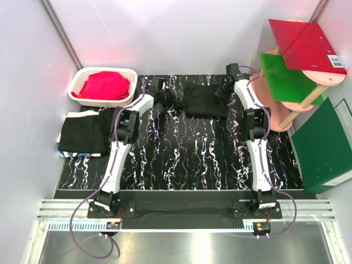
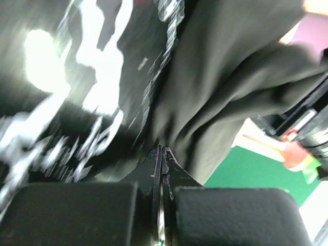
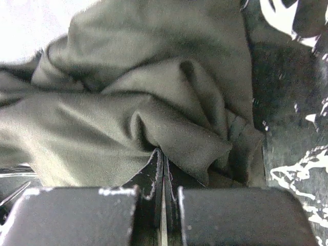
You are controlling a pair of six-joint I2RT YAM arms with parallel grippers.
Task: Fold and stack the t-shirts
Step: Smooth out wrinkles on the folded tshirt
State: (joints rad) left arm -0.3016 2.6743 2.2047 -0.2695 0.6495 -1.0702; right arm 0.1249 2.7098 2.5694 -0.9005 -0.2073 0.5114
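A crumpled black t-shirt [image 1: 204, 100] lies at the back middle of the marbled mat [image 1: 187, 159]. My left gripper [image 1: 163, 94] is shut on its left end, which bunches into a twisted point there. My right gripper [image 1: 224, 89] is shut on its right edge. In the left wrist view the fingertips [image 2: 163, 149] meet with the dark cloth [image 2: 225, 77] running away from them. In the right wrist view the shut gripper [image 3: 163, 154] pinches a fold of the shirt [image 3: 128, 102]. A stack of folded black t-shirts [image 1: 85, 133] lies at the mat's left edge, with blue showing at its bottom.
A white basket [image 1: 127, 74] holding pink cloth [image 1: 104, 85] stands at the back left. At the right a pink rack [image 1: 278, 110] carries a red folder [image 1: 305, 44] and a green one [image 1: 289, 77]. A dark green binder [image 1: 324, 146] leans beside it.
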